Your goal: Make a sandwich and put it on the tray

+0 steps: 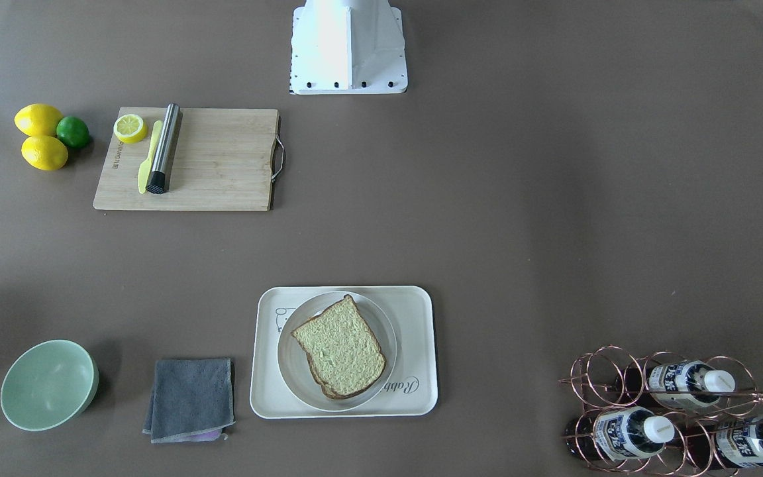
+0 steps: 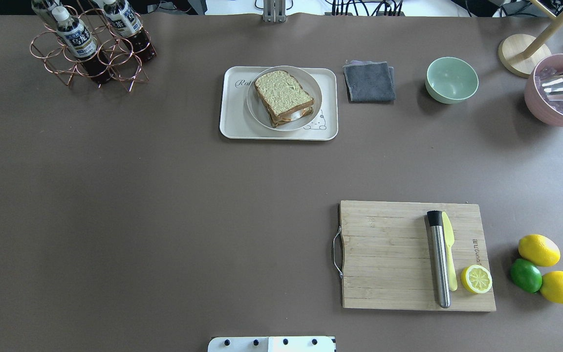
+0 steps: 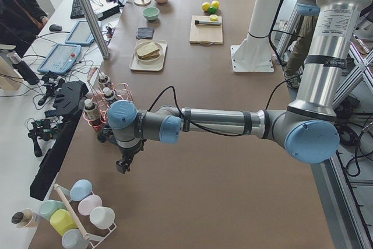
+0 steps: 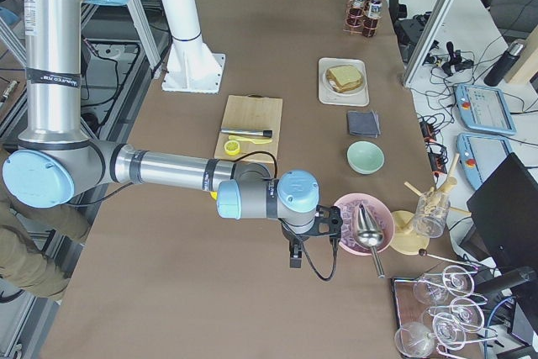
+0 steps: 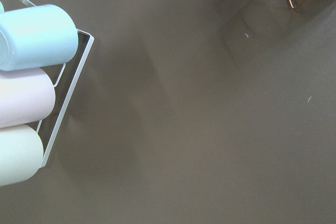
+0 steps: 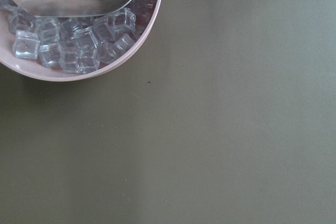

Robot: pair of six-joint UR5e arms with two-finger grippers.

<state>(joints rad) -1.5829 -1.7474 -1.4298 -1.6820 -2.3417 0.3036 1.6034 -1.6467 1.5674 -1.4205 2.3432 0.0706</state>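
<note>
The sandwich (image 2: 283,97), two slices of speckled, brown-crusted bread with a white egg edge showing between them, lies on a round light-grey plate (image 2: 255,106). The plate stands on the cream-white tray (image 2: 232,120) at the table's far middle. The sandwich (image 1: 340,346) and the tray (image 1: 414,315) also show in the front-facing view. My left gripper (image 3: 122,166) hangs over the table's left end, near the bottle rack, far from the tray. My right gripper (image 4: 294,260) hangs over the right end, beside the pink bowl. I cannot tell whether either is open or shut.
A wooden cutting board (image 2: 389,254) holds a steel muddler (image 2: 439,259), a yellow knife and a half lemon (image 2: 476,279). Lemons and a lime (image 2: 526,275) lie beside it. A grey cloth (image 2: 369,81), green bowl (image 2: 451,79), pink ice bowl (image 2: 557,90), bottle rack (image 2: 91,44) and cup rack (image 5: 31,93) stand around.
</note>
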